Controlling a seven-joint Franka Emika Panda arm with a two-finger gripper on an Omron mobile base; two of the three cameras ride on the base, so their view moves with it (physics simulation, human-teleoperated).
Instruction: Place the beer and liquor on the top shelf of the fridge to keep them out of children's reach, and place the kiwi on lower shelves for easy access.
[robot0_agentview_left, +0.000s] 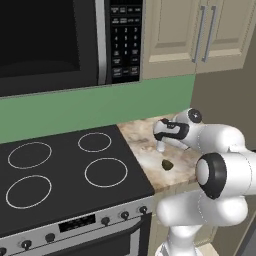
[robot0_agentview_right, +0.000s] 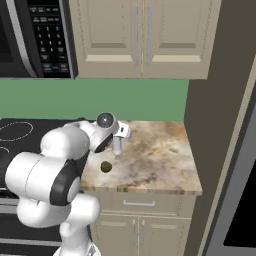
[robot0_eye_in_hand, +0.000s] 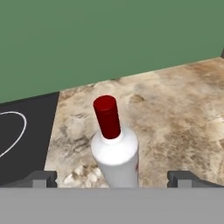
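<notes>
Pincer (robot0_eye_in_hand: 112, 178) spread wide, straddling upright pale red-capped glass liquor bottle (robot0_eye_in_hand: 114, 148) on marbled beige counter (robot0_eye_in_hand: 183, 118); small olive-brown kiwi (robot0_agentview_right: 106, 166) nearby.

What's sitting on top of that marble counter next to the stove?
On the counter stand the liquor, upright with its red cap, and the kiwi nearer the front edge. The counter's back-left corner is bare.

Kiwi (robot0_agentview_right: 106, 167) on marble counter (robot0_agentview_right: 165, 155) nr stove edge, liquor (robot0_agentview_right: 117, 145) just behind.
</notes>
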